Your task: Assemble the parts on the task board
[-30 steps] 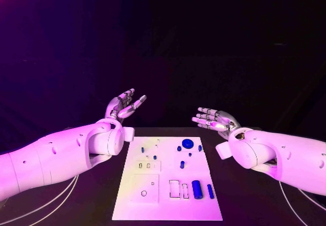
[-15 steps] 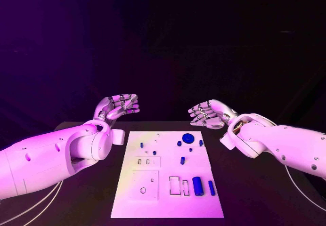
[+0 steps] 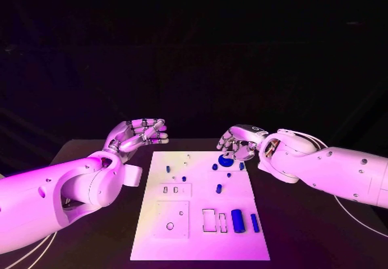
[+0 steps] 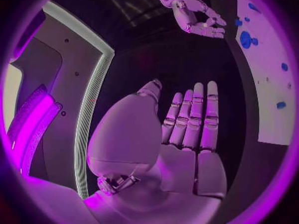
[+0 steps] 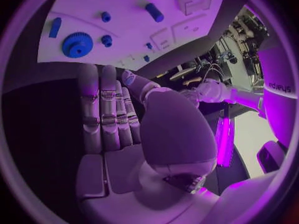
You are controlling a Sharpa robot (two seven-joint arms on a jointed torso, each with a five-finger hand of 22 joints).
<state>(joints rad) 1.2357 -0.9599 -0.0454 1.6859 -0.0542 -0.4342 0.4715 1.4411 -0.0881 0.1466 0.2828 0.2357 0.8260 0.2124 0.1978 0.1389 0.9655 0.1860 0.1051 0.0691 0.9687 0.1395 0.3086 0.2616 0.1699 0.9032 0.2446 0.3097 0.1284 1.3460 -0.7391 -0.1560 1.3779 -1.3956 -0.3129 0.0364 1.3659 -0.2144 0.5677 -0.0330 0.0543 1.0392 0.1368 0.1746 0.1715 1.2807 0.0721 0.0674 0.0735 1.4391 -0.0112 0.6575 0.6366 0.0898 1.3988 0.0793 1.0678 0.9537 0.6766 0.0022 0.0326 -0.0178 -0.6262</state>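
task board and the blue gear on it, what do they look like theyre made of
Task board: looks like matte white plastic, flat with sharp cutouts, though painted metal is possible. Blue gear: probably molded or printed plastic, uniform color, dull sheen, crisp teeth.

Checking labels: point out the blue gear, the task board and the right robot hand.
blue gear (image 5: 77,44): right wrist view, its flat face.
task board (image 3: 202,246): head view, bare near end.
right robot hand (image 3: 237,144): head view, middle of its knuckles.

Black table (image 3: 307,224), dark backdrop behind; purple light over scene.
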